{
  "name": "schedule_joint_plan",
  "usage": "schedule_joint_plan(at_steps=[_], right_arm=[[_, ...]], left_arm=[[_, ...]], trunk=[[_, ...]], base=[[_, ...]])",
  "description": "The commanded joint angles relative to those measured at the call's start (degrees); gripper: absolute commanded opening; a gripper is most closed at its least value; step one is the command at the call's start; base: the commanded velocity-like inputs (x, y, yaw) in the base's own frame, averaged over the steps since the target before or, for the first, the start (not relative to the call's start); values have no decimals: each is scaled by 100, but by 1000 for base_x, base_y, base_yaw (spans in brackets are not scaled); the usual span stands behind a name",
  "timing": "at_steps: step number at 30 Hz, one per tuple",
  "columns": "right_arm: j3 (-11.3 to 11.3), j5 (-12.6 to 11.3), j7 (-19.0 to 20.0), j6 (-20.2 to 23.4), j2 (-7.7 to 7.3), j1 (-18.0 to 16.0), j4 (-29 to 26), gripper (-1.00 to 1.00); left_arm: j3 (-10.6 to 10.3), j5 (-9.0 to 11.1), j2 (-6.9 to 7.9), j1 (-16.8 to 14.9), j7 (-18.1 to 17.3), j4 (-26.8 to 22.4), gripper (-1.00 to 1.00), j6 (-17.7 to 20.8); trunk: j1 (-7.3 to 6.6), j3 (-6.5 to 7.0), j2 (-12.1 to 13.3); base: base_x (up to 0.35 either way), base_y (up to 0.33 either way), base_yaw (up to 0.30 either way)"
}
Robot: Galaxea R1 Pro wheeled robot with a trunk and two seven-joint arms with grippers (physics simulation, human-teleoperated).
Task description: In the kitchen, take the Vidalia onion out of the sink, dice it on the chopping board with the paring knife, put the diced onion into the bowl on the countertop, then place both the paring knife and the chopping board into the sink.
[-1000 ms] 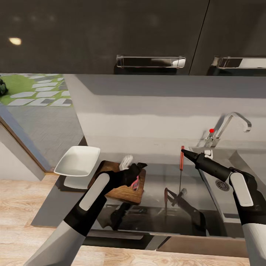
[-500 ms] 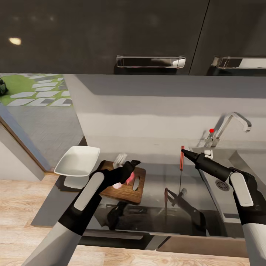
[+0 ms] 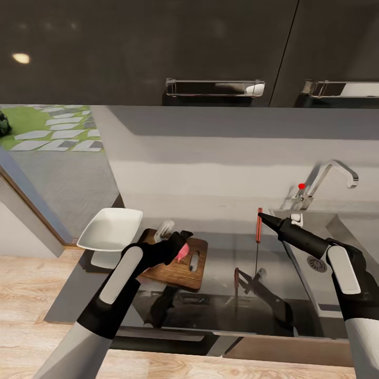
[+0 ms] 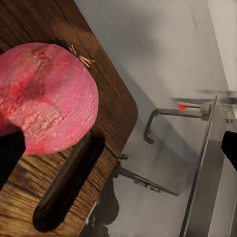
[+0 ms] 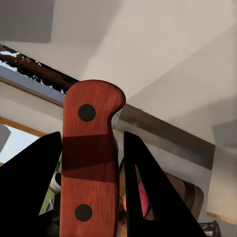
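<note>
The pinkish-red Vidalia onion (image 3: 182, 253) (image 4: 47, 96) lies on the dark wooden chopping board (image 3: 173, 273) (image 4: 106, 79), beside its handle slot. My left gripper (image 3: 178, 243) hovers over it, open: its fingers (image 4: 9, 153) stand far apart, one touching the onion's side. The right gripper (image 3: 262, 217) is shut on the paring knife (image 3: 259, 226) (image 5: 91, 158), holding the red handle upright with the dark blade pointing down above the glossy countertop (image 3: 231, 295). Left of the board stands the white bowl (image 3: 110, 229). At the right is the sink (image 3: 345, 231).
A chrome tap (image 3: 329, 176) with a red knob rises behind the sink. Dark upper cabinets with bar handles (image 3: 215, 87) hang overhead. The countertop ends just left of the bowl, above a wooden floor (image 3: 26, 295).
My left gripper has drawn back to the left across the board, toward the bowl, and the onion has shifted left with it. The right arm and the knife have not moved.
</note>
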Motion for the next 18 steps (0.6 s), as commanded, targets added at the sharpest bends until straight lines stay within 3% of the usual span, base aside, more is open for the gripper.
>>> schedule_joint_plan(at_steps=[1, 8, 14, 18], right_arm=[[-7, 16, 27, 25, 0, -6, 1, -100], [-2, 16, 27, 25, 10, -6, 1, -100], [21, 16, 19, 12, 41, -6, 1, -100], [59, 55, -6, -6, 95, -6, 18, -100]], left_arm=[[3, 36, -1, -5, 57, -13, 100, 7], [5, 35, 48, 3, 83, -189, 100, 8], [5, 38, 98, -12, 60, -862, 100, 59], [141, 58, 212, -186, 37, -1278, 100, 365]], trunk=[[3, -11, -11], [3, -11, -11], [3, -11, -11], [3, -11, -11]], base=[[0, 0, 0], [0, 0, 0], [0, 0, 0], [0, 0, 0]])
